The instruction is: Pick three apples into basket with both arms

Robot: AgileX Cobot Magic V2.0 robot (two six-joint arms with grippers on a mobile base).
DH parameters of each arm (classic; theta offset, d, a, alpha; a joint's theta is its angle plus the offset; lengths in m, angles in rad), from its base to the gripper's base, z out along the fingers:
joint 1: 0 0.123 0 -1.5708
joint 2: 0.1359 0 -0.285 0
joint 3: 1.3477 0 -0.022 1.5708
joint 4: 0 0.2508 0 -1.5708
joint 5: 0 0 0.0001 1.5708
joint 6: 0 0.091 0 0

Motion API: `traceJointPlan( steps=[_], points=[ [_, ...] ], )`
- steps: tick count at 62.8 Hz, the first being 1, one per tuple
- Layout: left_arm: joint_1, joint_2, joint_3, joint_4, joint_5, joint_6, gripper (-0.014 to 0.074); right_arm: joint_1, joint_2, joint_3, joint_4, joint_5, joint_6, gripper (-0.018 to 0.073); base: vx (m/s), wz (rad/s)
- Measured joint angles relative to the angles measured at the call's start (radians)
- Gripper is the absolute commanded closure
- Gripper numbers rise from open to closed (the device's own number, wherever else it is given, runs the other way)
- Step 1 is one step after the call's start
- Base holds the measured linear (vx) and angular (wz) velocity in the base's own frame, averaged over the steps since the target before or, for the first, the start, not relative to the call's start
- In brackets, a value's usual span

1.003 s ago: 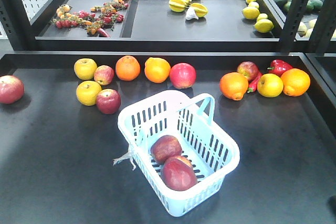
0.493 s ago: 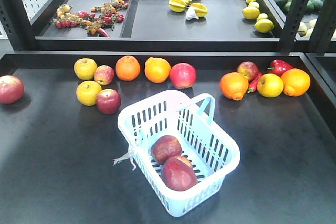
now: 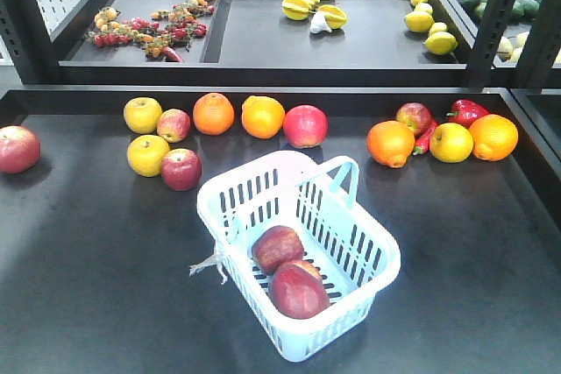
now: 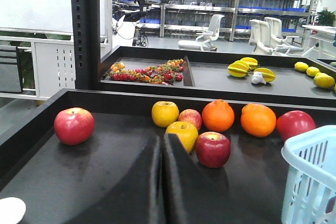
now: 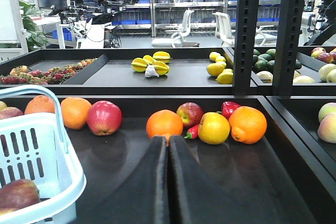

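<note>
The pale blue basket [image 3: 250, 192] stands in the middle of the black table and holds three apples [image 3: 277, 247] [image 3: 299, 289]. Loose apples lie behind it: two at the left [image 3: 181, 169], one at mid-back [image 3: 305, 125], one far left [image 3: 17, 148]. Neither arm shows in the front view. My left gripper [image 4: 163, 138] is shut and empty, low over the table, short of a red apple [image 4: 212, 149], with the basket [image 4: 310, 182] to its right. My right gripper [image 5: 168, 139] is shut and empty, pointing at an orange [image 5: 164, 124], with the basket [image 5: 31, 156] to its left.
Oranges [image 3: 213, 113], yellow round fruits [image 3: 147, 155] and red peppers [image 3: 466, 112] lie along the table's back. An apple [image 3: 414, 117] sits among the right group. A raised black shelf [image 3: 263, 67] with more produce and upright posts [image 3: 495, 15] stands behind.
A dark bit of the right arm at the lower right corner of the front view has gone out of frame. The basket and the fruit have not moved.
</note>
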Motion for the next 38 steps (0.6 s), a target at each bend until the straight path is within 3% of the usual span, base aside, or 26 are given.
traceJointPlan(
  steps=[38],
  points=[
    [0.0,0.0,0.0,0.0,0.0,0.0,0.0603,0.0,0.0,0.0,-0.005,0.0,0.0,0.0564,0.0,0.0]
  ],
)
